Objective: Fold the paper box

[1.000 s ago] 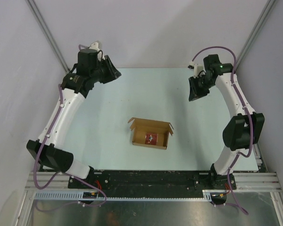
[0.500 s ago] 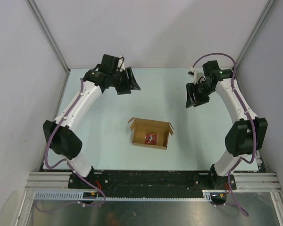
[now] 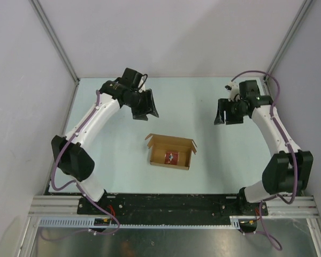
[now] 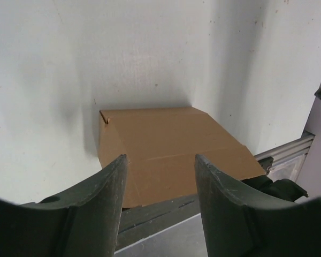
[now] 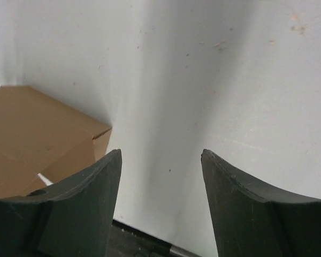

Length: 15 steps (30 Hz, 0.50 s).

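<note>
The left arm has swung inward over the desk (image 3: pixel 123 163) toward the paper box (image 3: pixel 171 152) at its middle; left tool (image 3: pixel 148 114) and right tool (image 3: pixel 220 119) gape empty. Walls stand; closing apparently remains.

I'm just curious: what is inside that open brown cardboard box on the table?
A small red square packet lies flat on the floor of the paper box. Anything beneath the packet is covered and cannot be seen.
</note>
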Motion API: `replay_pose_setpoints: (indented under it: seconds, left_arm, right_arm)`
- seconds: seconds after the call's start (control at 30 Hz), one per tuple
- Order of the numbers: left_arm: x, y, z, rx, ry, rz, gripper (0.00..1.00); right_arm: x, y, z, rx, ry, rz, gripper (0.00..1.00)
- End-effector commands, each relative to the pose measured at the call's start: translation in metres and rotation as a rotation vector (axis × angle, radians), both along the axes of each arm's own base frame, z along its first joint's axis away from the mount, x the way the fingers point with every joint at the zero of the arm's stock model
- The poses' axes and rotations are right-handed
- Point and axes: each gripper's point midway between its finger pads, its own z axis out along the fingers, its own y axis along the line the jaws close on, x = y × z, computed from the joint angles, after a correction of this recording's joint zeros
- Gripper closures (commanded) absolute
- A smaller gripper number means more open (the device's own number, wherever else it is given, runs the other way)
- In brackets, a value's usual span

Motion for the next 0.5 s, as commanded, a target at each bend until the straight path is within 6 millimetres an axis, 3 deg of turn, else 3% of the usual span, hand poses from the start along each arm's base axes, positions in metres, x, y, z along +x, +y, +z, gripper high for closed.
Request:
replay_pose_setpoints:
  seconds: [0.0, 0.13, 0.2, 0.23, 0.3, 0.33, 0.37, 0.43, 0.47]
  left_arm:
    - [-0.007, 0.014, 0.017, 0.013, -0.031, 0.029, 0.41]
    - [-0.006, 0.021, 0.026, 0.006, -0.052, 0.072, 0.41]
    - [-0.002, 0.025, 0.031, 0.006, -0.069, 0.092, 0.41]
    - [-0.002, 0.026, 0.032, 0.005, -0.073, 0.094, 0.41]
    - [-0.001, 0.027, 0.034, 0.003, -0.078, 0.099, 0.4]
    - [-0.002, 0.027, 0.035, 0.0, -0.075, 0.099, 0.41]
    - [-0.002, 0.028, 0.035, -0.002, -0.076, 0.098, 0.4]
    - [-0.001, 0.028, 0.037, -0.007, -0.076, 0.106, 0.4]
    - [-0.001, 0.029, 0.037, -0.007, -0.075, 0.108, 0.4]
  right_arm:
    - [0.034, -0.016, 0.019, 0.004, -0.23, -0.142, 0.32]
    - [0.05, -0.056, -0.007, 0.001, -0.285, -0.307, 0.31]
    - [0.052, -0.081, -0.011, 0.001, -0.323, -0.385, 0.3]
    - [0.05, -0.085, -0.025, -0.001, -0.343, -0.39, 0.29]
    - [0.047, -0.093, -0.028, -0.061, -0.433, -0.343, 0.26]
    - [0.055, -0.095, -0.021, -0.075, -0.522, -0.325, 0.25]
    - [0.043, -0.095, -0.041, -0.087, -0.51, -0.316, 0.24]
    - [0.048, -0.098, -0.032, -0.102, -0.618, -0.308, 0.22]
    - [0.041, -0.098, -0.046, -0.104, -0.603, -0.312, 0.21]
